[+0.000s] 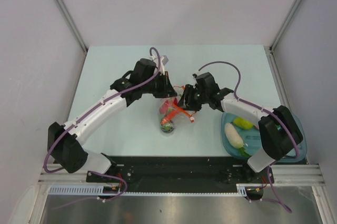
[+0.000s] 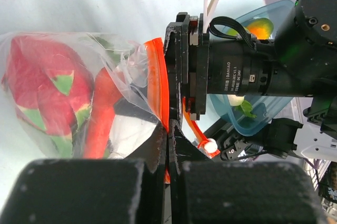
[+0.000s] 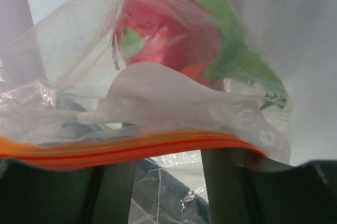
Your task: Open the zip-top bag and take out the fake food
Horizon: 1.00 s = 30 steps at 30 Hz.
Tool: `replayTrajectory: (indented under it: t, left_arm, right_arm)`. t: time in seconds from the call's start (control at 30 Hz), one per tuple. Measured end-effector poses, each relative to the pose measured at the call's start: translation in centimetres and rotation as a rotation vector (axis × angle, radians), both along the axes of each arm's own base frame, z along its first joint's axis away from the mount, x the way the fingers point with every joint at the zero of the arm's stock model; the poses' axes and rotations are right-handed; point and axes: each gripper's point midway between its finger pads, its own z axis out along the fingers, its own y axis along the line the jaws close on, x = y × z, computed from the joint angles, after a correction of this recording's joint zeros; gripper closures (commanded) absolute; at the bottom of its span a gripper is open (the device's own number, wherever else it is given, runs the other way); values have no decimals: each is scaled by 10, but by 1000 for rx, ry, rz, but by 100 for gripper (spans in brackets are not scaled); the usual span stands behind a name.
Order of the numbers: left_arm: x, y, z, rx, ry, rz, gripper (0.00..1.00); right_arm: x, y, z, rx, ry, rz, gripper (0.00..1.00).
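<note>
The clear zip-top bag (image 1: 171, 113) hangs over the table's middle between both grippers. My left gripper (image 2: 168, 139) is shut on its orange zip strip (image 2: 158, 77). The fake food still inside the bag is a pink-red dragon fruit (image 2: 42, 87) and an orange carrot (image 2: 97, 119). My right gripper (image 3: 168, 158) is at the bag's mouth. Its fingers (image 3: 113, 192) stand apart, with the zip strip (image 3: 131, 148) lying across their tips and loose film between them. In the top view the left gripper (image 1: 167, 93) and the right gripper (image 1: 184, 103) nearly meet above the bag.
A teal translucent tray (image 1: 295, 129) sits at the front right under the right arm. It holds a white radish (image 1: 233, 133) and a green fruit (image 1: 243, 123), and the left wrist view shows an orange (image 2: 259, 26) in it. White walls enclose the table.
</note>
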Motion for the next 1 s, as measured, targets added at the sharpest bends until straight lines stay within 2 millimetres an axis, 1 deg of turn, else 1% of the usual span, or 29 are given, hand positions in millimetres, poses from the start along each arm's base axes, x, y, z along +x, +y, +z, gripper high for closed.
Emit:
replayTrajectory:
  t: [0.1,0.17,0.27,0.4,0.47,0.63,0.67,0.73,0.77,0.83,0.87,0.93,1.0]
  left_arm:
    - [2,-2,-6,7,12,-2,100]
    - [3,-3,-10,14,22,-4,100]
    - [3,-4,-16,21,34,-7,100]
    - [2,-3,-20,32,46,-9,100]
    - [2,-3,-20,33,47,-9,100]
    - [0,-1,-24,34,52,-6,100]
    - [-1,-1,-26,36,55,-6,100]
    - [-3,0,-28,38,58,-7,100]
    - [-3,0,-28,37,57,-7,100]
    - [-2,0,-27,35,55,-7,100]
    - [-2,0,-27,35,54,-7,100]
    - [-2,0,-27,35,54,-7,100]
    - [-2,0,-27,35,53,-7,100]
  right_arm:
    - [-1,2,-4,9,30,-9,35]
    - [-1,4,-9,13,51,-14,33]
    - [-2,6,-22,8,97,-22,32]
    - [-1,8,-38,-4,135,-34,33]
    - [0,9,-41,-5,137,-34,37]
    - [3,10,-45,-16,130,-29,41]
    - [3,11,-45,-19,124,-23,48]
    - [4,11,-45,-23,113,-14,56]
    - [5,11,-44,-22,109,-11,67]
    - [8,12,-42,-22,97,-4,75]
    - [8,13,-42,-22,92,0,82]
    - [10,14,-39,-18,82,7,92]
    - [10,16,-38,-18,69,18,97]
